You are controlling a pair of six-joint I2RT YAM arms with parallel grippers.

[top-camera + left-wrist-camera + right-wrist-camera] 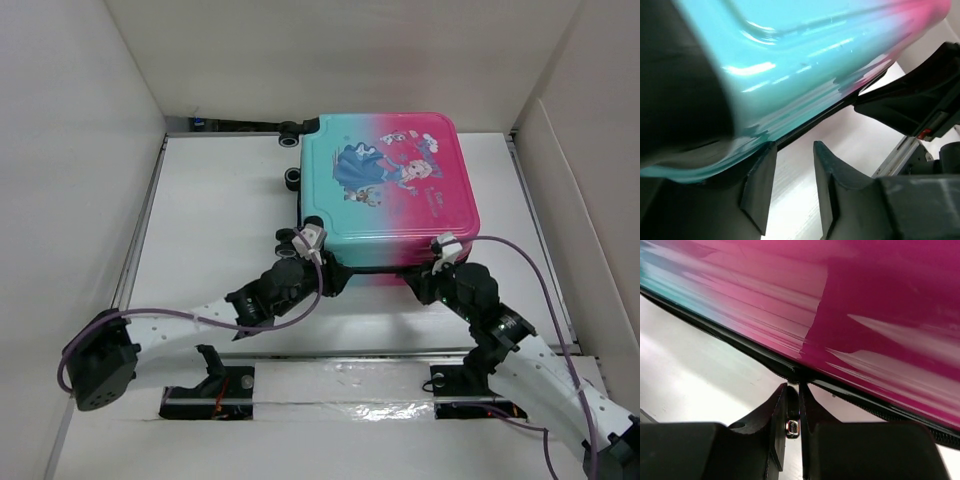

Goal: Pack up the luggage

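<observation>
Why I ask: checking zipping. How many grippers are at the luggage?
2. The left gripper, open, at the luggage's teal corner; the right gripper pinching the zipper pull on the pink side. None hidden.

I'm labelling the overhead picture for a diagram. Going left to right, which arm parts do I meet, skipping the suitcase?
In order: left arm's elbow → left tool → right tool → right arm's elbow.
</observation>
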